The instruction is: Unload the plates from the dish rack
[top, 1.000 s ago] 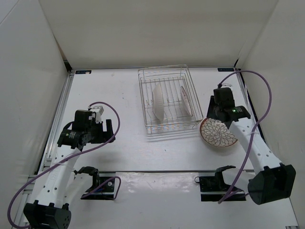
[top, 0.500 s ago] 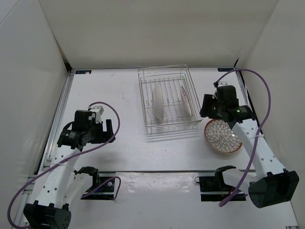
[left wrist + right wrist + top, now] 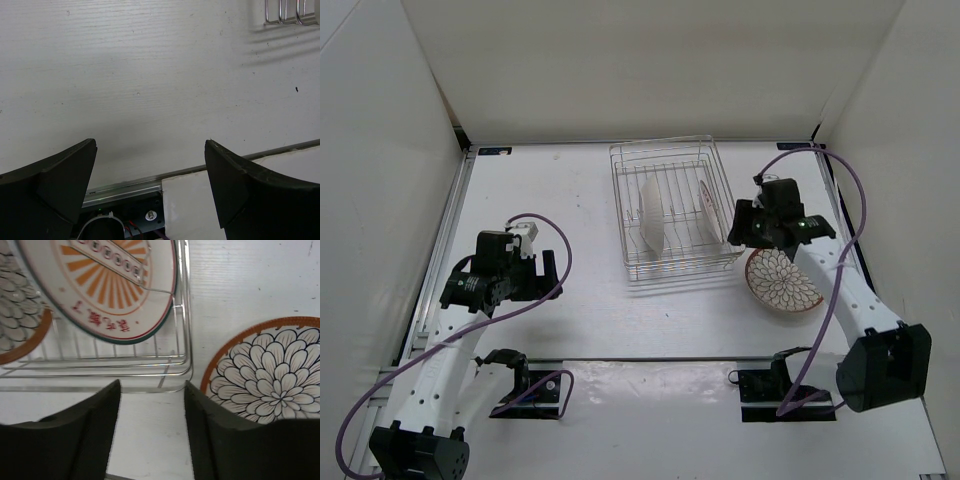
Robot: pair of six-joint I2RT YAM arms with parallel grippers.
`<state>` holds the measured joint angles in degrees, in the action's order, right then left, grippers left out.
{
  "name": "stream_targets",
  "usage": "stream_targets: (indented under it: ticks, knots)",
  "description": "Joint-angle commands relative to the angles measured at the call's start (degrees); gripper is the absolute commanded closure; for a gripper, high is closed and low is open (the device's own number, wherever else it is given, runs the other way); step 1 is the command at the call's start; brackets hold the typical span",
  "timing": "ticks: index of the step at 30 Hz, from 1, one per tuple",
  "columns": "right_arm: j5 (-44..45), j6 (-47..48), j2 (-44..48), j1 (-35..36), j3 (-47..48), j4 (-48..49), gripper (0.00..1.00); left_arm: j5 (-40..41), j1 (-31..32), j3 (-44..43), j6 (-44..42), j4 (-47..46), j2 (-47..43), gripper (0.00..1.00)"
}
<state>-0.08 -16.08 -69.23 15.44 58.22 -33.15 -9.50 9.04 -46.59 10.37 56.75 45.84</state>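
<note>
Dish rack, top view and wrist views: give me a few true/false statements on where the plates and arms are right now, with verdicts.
1. A white-backed plate and an orange-motif plate stand in the dish rack. True.
2. The right fingers are shut on a plate. False: they are open and hold nothing.
3. A petal-pattern plate lies flat on the table, right of the rack. True.
4. The left fingers hang over the rack. False: they are open over bare table, left of it.

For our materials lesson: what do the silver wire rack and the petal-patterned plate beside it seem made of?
Silver wire dish rack: shiny metal, perhaps chromed steel; thin gleaming rods. Petal-patterned round plate: probably glazed ceramic; smooth painted face.
</note>
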Motion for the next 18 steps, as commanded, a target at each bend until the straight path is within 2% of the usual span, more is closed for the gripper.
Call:
stream_targets:
  ticks: [1,4,8,10,18]
  knots:
    - [4.30,-0.09,-3.79,-0.15,-0.47,0.97,0.48,-0.52,0.02,-1.75,0.00,-0.06,-0.58,0.00]
    - [4.38,-0.62,-5.12,-0.24,-2.40,1.77,0.62,-0.62,0.19,-1.58,-0.17,-0.06,-0.84,0.00]
    - [5.09,-1.06,-6.00,-0.15,-4.95,3.17,0.62,-0.78,0.10,-1.49,-0.09,-0.24,-0.93,0.00]
    - [4.21,-1.24,-6.09,-0.15,-5.74,3.18,0.66,-0.79,0.10,-1.58,-0.09,-0.15,-0.84,0.00]
    - [-4.75,-5.98,-5.56,0.29,-9.43,7.56,0.74,-0.88,0.10,-1.58,0.09,-0.24,-0.84,0.00]
